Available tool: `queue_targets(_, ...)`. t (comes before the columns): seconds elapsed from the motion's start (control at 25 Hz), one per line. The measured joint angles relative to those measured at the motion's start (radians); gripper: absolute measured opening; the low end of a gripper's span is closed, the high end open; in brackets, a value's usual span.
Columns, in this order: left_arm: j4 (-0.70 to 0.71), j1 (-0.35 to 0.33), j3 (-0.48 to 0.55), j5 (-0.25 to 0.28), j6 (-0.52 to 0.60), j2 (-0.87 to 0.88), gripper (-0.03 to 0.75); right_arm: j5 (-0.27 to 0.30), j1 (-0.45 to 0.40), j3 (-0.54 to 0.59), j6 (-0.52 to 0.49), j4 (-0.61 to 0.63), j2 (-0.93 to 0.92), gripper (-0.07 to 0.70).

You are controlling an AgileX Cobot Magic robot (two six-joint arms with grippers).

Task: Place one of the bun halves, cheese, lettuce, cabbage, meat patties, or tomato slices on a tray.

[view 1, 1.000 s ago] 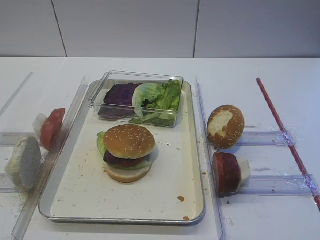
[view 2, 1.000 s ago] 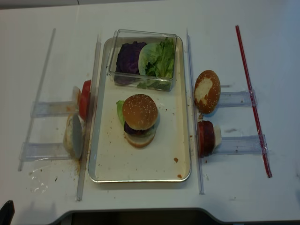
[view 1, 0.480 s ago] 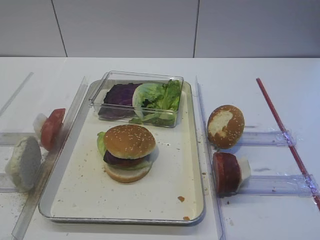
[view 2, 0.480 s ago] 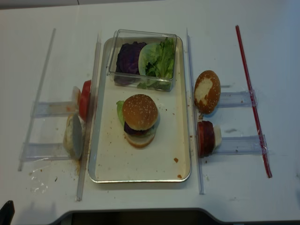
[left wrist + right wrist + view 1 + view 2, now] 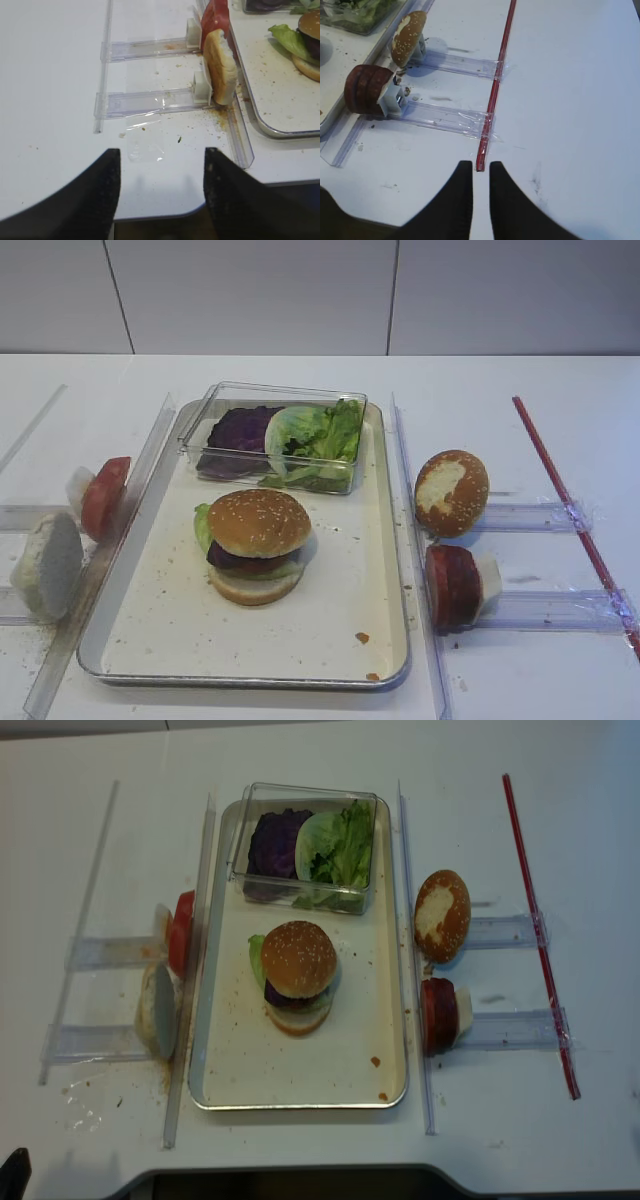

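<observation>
Clear plastic box (image 5: 272, 432): upper middle of the exterior high view, resting on the far end of the metal surface, leaves inside.
Red strip (image 5: 572, 512): thin, straight, running diagonally down the right side of the white tabletop (image 5: 520, 390); in the right wrist view it crosses the outer ends of two holders.
Clear plastic holders, right (image 5: 545, 608): two flat bars side by side, right of centre, taped at their outer ends.
Clear plastic holders, left (image 5: 150, 99): two parallel bars, each ending in a small white block.
Clear rails (image 5: 418, 570): long strips lying along both long sides of the middle.
Crumbs (image 5: 212, 111): brown specks scattered near the left holders.
Wall (image 5: 320, 295): pale panels across the top.
</observation>
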Motion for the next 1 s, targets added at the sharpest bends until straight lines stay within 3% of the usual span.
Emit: queue_targets(1.0,0.000,0.000,0.000,0.000,0.000,0.000,0.358,0.000,0.000,0.000,0.000,0.000,0.000,0.122)
